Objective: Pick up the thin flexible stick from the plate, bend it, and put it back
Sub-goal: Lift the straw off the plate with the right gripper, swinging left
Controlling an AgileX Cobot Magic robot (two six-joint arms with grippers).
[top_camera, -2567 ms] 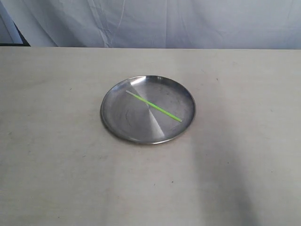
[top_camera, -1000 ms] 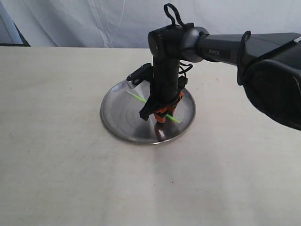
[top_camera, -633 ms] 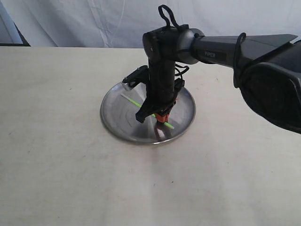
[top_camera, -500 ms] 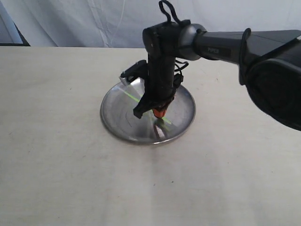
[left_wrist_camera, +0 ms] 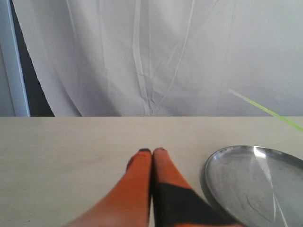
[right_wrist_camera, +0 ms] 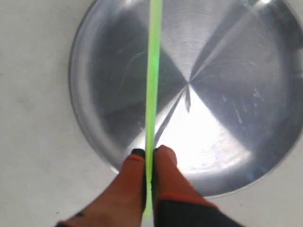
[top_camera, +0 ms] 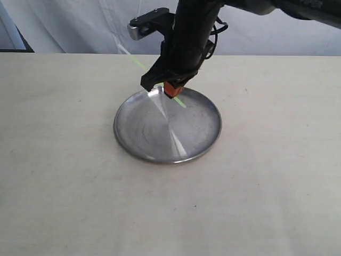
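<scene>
The thin neon-green stick is held in the air above the round silver plate, pinched between the orange fingers of my right gripper, which is shut on it near one end. In the exterior view the stick shows below the fingertips, and a faint part runs up to the left behind the arm. In the left wrist view the stick crosses in front of the curtain, above the plate. My left gripper is shut on nothing, over the table beside the plate. The plate lies under my right gripper.
The plate sits on a pale wooden table. A white curtain hangs behind the table's far edge. The right arm reaches in from the upper right, over the plate's far side.
My right gripper came down onto the plate, shut on the stick and has risen up and back with it. The stick no longer lies on the plate.
</scene>
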